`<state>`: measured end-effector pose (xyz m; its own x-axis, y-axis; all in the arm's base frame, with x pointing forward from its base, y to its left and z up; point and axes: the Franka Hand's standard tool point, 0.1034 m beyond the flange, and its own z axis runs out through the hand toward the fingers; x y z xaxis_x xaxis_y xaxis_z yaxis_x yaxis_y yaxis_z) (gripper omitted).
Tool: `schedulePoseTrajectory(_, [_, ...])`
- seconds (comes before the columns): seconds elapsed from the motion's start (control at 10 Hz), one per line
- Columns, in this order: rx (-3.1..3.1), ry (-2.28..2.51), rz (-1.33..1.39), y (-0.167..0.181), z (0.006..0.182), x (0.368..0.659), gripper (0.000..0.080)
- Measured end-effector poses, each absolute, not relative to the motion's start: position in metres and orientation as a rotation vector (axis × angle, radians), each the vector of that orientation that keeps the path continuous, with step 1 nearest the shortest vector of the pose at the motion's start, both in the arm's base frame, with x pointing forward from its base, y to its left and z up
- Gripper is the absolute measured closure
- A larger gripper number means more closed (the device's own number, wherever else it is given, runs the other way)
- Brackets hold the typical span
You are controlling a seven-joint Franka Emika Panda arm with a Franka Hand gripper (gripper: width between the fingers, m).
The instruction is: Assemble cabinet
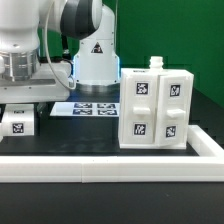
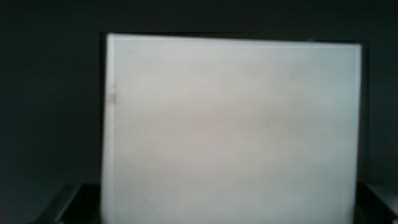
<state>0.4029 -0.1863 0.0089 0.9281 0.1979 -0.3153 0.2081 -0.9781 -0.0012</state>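
Note:
The cabinet body [image 1: 155,105] is a glossy white box with black-and-white tags on its front, standing upright on the dark table at the exterior view's right. My gripper [image 1: 20,100] is at the exterior view's left, low over the table. A white cabinet panel [image 1: 18,122] with a tag sits between its fingers. In the wrist view this panel [image 2: 231,130] fills most of the picture as a plain white sheet. A dark fingertip [image 2: 64,208] shows at each lower corner, against the panel's sides. The gripper [image 2: 222,212] looks shut on the panel.
The marker board [image 1: 95,108] lies flat on the table in front of the arm's base, between the gripper and the cabinet body. A long low white border rail [image 1: 110,166] runs along the near edge and up the exterior view's right side.

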Motion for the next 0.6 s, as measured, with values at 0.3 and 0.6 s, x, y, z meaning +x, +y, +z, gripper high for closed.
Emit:
schedulePoseTrajectory(0.3, [3.083,0.323,-0.514,-0.169,0.037,0.407,0.0236])
schedulePoseTrajectory(0.6, [3.11,0.33,-0.479,-0.14,0.077,0.422,0.0235])
